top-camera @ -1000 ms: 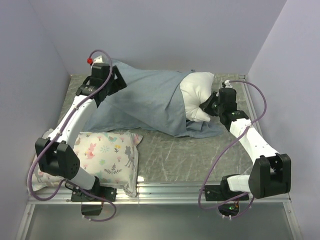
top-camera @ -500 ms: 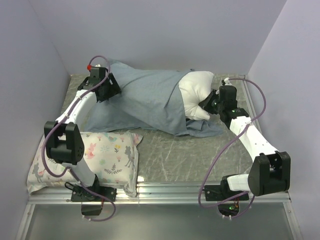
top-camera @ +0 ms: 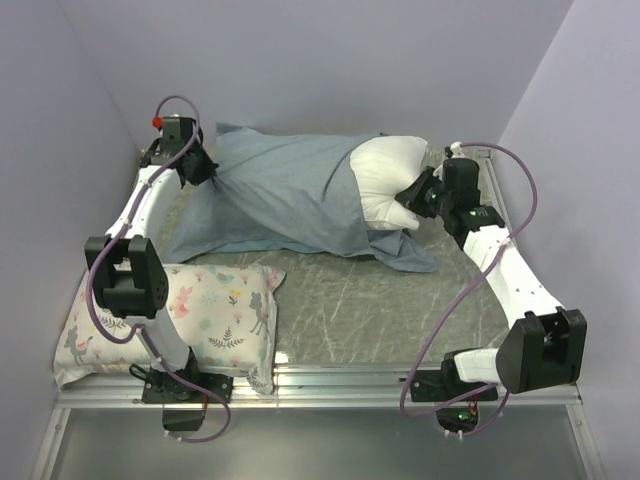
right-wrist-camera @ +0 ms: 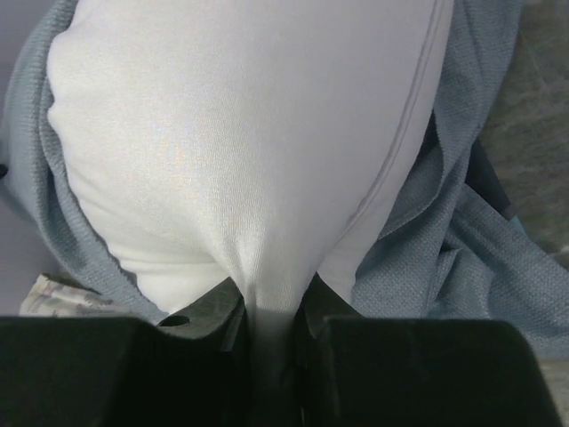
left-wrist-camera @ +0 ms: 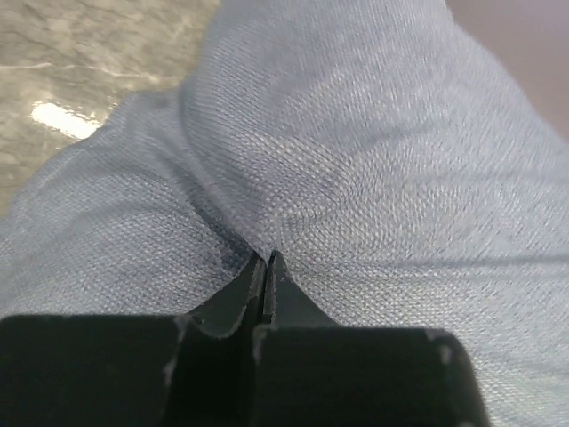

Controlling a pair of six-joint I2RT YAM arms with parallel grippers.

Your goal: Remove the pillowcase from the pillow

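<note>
A: Where is the soft slate-blue cloth pillowcase (top-camera: 280,195) lying, and which way is it pointing?

B: It is lying across the far part of the grey marbled bench (top-camera: 340,300), and its long axis is running from left to right. Its closed end is pointing to the left and its open mouth to the right. The plump plain white pillow (top-camera: 385,178) is sticking out of that mouth, while the rest of it is sitting inside the cloth.

A: What are the two tools doing?

B: The left tool (left-wrist-camera: 268,262) is pinching a fold of the pillowcase at its far left end, with the jaws closed tight on the cloth. The right tool (right-wrist-camera: 267,302) is gripping a pinch of the pillow at the exposed end, with the jaws narrow around the white fabric.

A: Is anything standing around or in the way?

B: A smaller white printed pillow (top-camera: 215,310) with flowers, leaves and deer is lying at the near left corner, close to the pillowcase; I cannot tell if they are touching. The left arm (top-camera: 148,205) is reaching over it. A loose flap of the pillowcase is spreading on the bench below the right tool. Lilac walls (top-camera: 320,70) are closing in three sides.
</note>
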